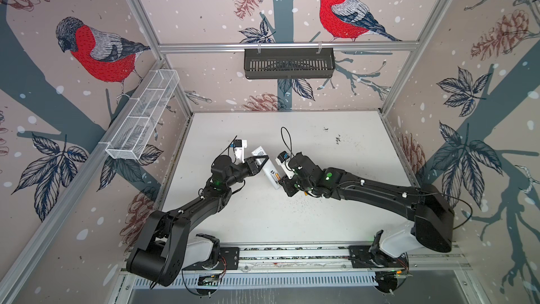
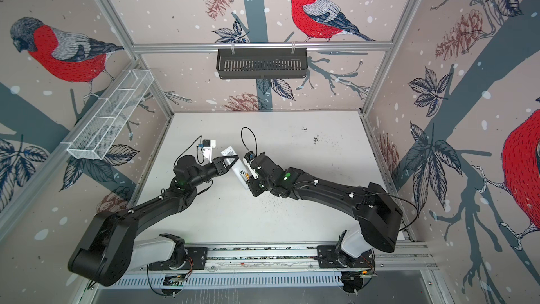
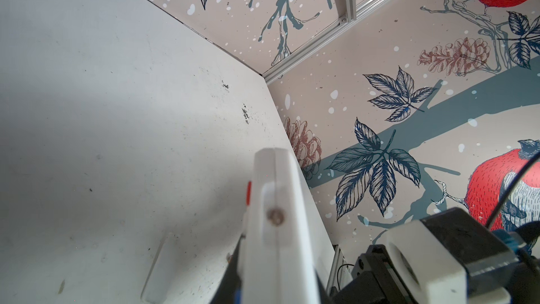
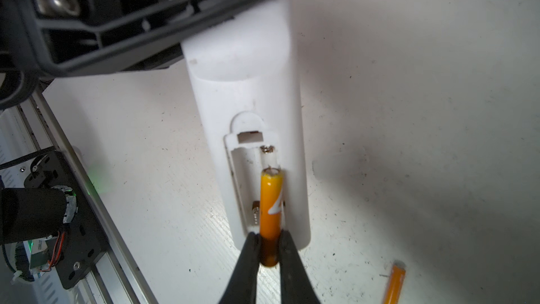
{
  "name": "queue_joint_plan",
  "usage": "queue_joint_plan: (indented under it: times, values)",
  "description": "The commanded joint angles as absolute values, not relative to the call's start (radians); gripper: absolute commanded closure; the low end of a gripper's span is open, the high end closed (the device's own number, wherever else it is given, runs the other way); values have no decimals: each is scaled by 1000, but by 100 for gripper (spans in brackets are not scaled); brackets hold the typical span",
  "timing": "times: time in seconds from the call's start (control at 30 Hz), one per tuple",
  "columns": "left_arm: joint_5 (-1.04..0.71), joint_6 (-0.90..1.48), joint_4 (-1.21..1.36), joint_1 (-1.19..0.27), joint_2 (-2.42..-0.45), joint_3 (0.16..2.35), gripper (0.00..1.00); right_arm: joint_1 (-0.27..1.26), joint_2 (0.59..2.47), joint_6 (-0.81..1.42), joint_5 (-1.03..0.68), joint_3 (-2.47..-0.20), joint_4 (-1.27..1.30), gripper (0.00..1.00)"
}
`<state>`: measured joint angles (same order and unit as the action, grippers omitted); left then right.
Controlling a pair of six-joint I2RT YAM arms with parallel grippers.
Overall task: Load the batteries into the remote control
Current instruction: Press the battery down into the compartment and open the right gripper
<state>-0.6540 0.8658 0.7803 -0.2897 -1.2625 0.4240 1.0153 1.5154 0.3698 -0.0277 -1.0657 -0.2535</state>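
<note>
My left gripper (image 1: 258, 162) (image 2: 230, 161) is shut on the white remote control (image 1: 264, 165) (image 2: 233, 160) (image 3: 277, 229) and holds it back side up, above the table. The battery bay (image 4: 251, 176) is uncovered. My right gripper (image 4: 270, 247) (image 1: 281, 181) is shut on the rear end of an orange battery (image 4: 271, 209) (image 1: 276, 176). Its front end lies in one slot of the bay, short of the far contact. The other slot is empty, with its spring showing. A second orange battery (image 4: 396, 282) lies on the table beside the remote's end.
A flat white strip (image 3: 159, 267) lies on the table under the remote. A black basket (image 1: 289, 62) hangs on the back wall and a white mesh basket (image 1: 143, 115) on the left wall. Walls close the table (image 1: 321, 214) on three sides; the arms' rail (image 1: 292, 254) runs along the front.
</note>
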Motion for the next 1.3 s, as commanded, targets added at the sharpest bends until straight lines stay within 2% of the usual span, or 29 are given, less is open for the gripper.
queue_joint_plan:
  times: [0.0,0.47,1.27]
  values:
    - [-683,877,860,-281,-1271,421,100,1018,1524,373,-20,-1081,-267,84]
    - [-733,951,981,-242,-1331,405,100,1030,1579,364,-58,-1120,-295,84]
    - [-732,953,965,-240,-1316,405,100,997,1640,422,-20,-1207,-338,82]
